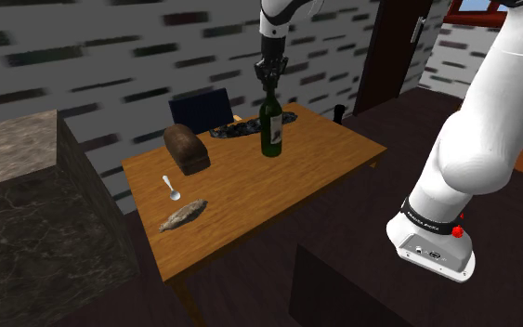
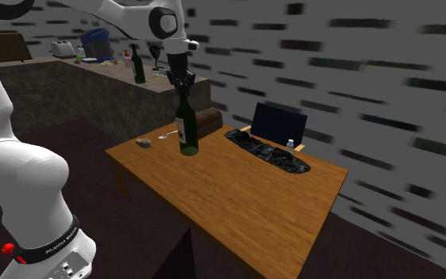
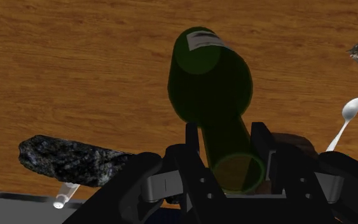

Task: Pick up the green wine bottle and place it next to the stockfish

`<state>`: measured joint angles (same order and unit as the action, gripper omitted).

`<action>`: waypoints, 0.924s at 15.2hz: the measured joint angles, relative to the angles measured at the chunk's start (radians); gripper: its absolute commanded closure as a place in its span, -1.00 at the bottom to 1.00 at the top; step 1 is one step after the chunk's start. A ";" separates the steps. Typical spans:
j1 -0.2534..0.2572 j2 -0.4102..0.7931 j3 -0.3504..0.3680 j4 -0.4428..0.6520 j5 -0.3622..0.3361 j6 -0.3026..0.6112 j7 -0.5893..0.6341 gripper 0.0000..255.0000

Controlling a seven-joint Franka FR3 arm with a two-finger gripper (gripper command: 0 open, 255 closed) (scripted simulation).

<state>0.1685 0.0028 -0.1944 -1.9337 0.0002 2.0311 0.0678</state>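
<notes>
We see a rectangular wooden worktop (image 1: 287, 181) with warm, streaky grain. A green wine bottle (image 1: 270, 125) of dark glossy glass stands upright on it, round-shouldered, with a slim neck and a pale label on its body. Its base is at the wood, though we cannot tell whether it rests there or is just lifted. The black end effector (image 1: 269, 85) comes straight down from above. In the wrist view its two fingers (image 3: 193, 137) press against either side of the neck just under the round mouth, gripping the bottle. The stockfish (image 1: 183, 215) lies well apart from the bottle, near the worktop edge at the shoulder view's lower left. It is a flat, greyish-tan dried fish with a rough surface and a tapered tail. Just beside it lies a small pale spoon (image 1: 170, 189) with an oval bowl. Behind the spoon in the shoulder view sits a dark brown, round-topped loaf (image 1: 187, 149). Behind the bottle, along the far edge, stretches a long black slab (image 2: 270, 152) with a coarse, speckled, stony texture. A small clear vial (image 2: 291, 145) stands at the slab. A dark blue chair back (image 2: 277, 124) rises behind the slab.
</notes>
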 measured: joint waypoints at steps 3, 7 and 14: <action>0.037 0.004 0.037 0.006 -0.007 -0.002 0.077 1.00; 0.083 0.019 0.081 0.021 -0.015 -0.004 0.171 1.00; 0.163 0.070 0.155 0.089 -0.030 -0.025 0.330 1.00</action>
<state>0.3312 0.0726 -0.0399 -1.8443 -0.0303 2.0065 0.3979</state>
